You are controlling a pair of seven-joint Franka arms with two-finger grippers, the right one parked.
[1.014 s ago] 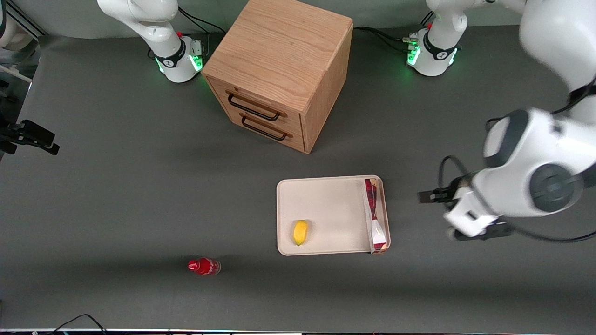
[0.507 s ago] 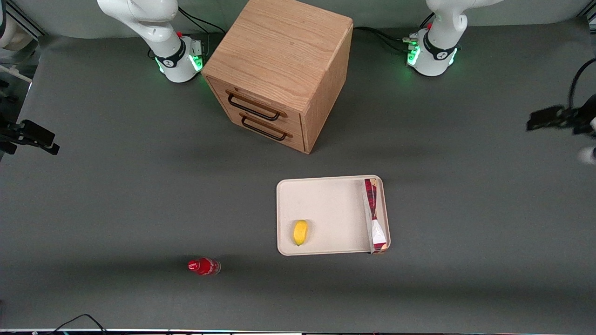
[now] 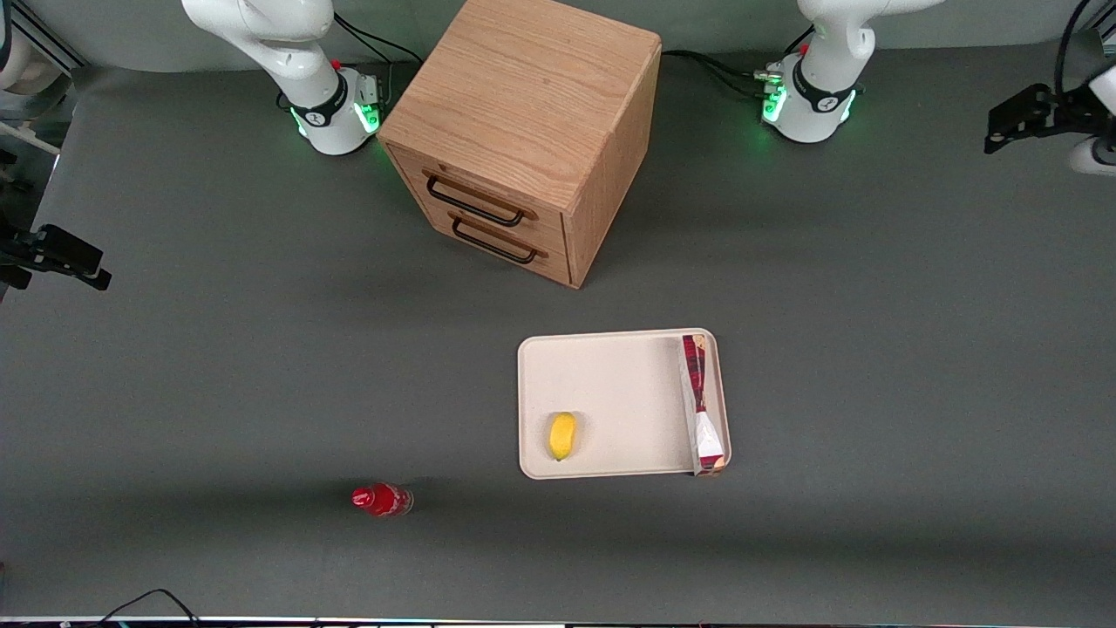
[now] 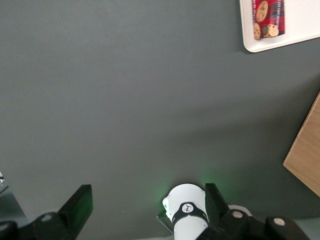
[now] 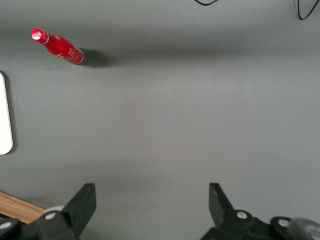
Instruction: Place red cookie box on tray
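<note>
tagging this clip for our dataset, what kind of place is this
Likely a robotics lab test bench, not a home. Two white arm bases with green lights are bolted to a plain grey table, with staged props: wooden drawer cabinet, tray holding the red cookie box. The open claw hangs empty above the table.

Even, soft overhead light on my grey table (image 3: 218, 366). Faint broad shadows band it; the cabinet (image 3: 523, 131) casts a soft one. My tool (image 3: 1011, 126) looks slightly blurred. No glare.

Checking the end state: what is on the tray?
On the tray lie the red cookie box along one short rim and a small yellow fruit. The gripper is open, high at the working arm's end.
</note>
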